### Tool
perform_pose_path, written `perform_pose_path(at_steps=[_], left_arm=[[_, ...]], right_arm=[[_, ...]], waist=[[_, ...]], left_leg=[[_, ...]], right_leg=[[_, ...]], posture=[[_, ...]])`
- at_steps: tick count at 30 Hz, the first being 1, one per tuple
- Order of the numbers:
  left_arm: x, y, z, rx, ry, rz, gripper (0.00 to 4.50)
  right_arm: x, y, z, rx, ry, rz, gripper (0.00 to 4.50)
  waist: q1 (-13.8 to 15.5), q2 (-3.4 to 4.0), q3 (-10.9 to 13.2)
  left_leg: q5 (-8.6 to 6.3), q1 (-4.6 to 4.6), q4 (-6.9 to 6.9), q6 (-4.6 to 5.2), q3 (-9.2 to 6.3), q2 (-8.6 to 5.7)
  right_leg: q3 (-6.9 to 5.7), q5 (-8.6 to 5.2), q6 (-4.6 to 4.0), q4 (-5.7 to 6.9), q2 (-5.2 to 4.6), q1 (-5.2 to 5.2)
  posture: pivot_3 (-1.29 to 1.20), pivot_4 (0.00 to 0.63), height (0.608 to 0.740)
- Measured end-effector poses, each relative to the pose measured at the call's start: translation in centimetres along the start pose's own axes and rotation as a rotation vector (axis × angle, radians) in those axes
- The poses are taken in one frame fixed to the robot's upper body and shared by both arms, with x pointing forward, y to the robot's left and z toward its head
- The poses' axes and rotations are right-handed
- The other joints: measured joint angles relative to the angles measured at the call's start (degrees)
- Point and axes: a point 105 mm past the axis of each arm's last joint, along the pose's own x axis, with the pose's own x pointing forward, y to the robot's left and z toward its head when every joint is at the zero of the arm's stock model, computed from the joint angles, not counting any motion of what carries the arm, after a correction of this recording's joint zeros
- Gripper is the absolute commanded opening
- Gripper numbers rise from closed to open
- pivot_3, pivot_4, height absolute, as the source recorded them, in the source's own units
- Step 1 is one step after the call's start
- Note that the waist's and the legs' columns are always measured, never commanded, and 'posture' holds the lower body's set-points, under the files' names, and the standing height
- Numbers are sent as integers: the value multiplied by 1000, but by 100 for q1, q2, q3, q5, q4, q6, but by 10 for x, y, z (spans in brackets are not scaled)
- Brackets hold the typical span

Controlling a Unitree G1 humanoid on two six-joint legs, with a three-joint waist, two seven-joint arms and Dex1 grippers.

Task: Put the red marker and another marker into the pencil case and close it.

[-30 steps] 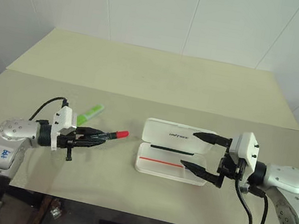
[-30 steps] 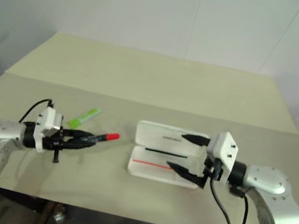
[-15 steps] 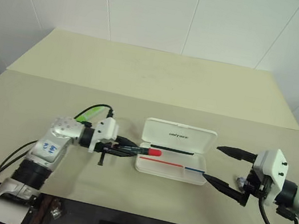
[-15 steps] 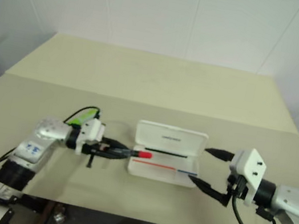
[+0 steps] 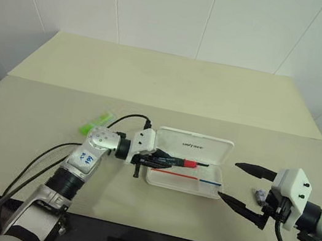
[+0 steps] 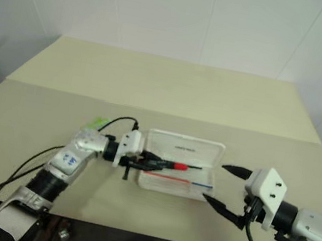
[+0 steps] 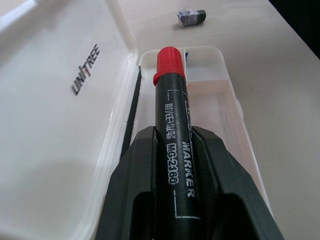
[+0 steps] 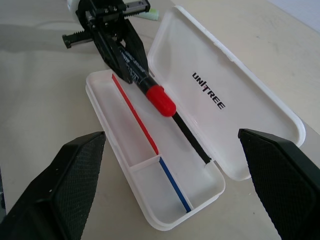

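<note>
Two changes are noted since a second ago: the left gripper (image 5: pixel 164 156), clamped on the slim black red-capped marker (image 5: pixel 182 160), has been carried from bare table to over the open white plastic pencil case (image 5: pixel 182 182); the right gripper (image 5: pixel 243 185), fingers spread wide, has been drawn back beside it. The chunky light green highlighter (image 5: pixel 95 122) lies behind the left arm.

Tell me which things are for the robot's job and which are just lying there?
For the job: red marker in the left gripper, green highlighter, open pencil case.
Just lying there: small grey scrap on the table.
</note>
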Motion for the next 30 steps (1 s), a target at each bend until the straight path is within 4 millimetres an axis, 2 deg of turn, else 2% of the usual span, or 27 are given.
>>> perform_pose_path(at_steps=[10,12,22,25,30], left_arm=[[25,3,7,11,-5,-3,659],[27,3,9,15,-7,-15,1396],[27,2,4,-9,5,-24,4464],[28,2,8,-60,-15,-26,4464],[20,-7,34,-99,-83,-104,4464]], right_arm=[[5,3,5,2,-20,2,4500],[6,2,7,0,-24,-3,4500],[7,3,9,0,-33,-5,4500],[9,3,11,-3,-43,-4,4500],[14,4,12,-3,-52,14,4500]], waist=[[-1,-1,1],[-3,-1,1],[-1,-2,1],[1,-2,1],[-9,-2,1]], left_leg=[[1,0,2,2,3,-2],[1,0,2,2,5,-1],[1,1,2,2,5,-2],[2,1,2,3,5,-2],[2,1,1,3,5,-1]], right_leg=[[4,2,3,0,0,0],[6,2,3,-1,0,0],[6,3,4,-1,0,1],[7,3,5,0,0,0],[7,3,5,0,0,0]], posture=[[0,150,740],[0,150,740],[0,150,740],[0,150,740],[0,150,740]])
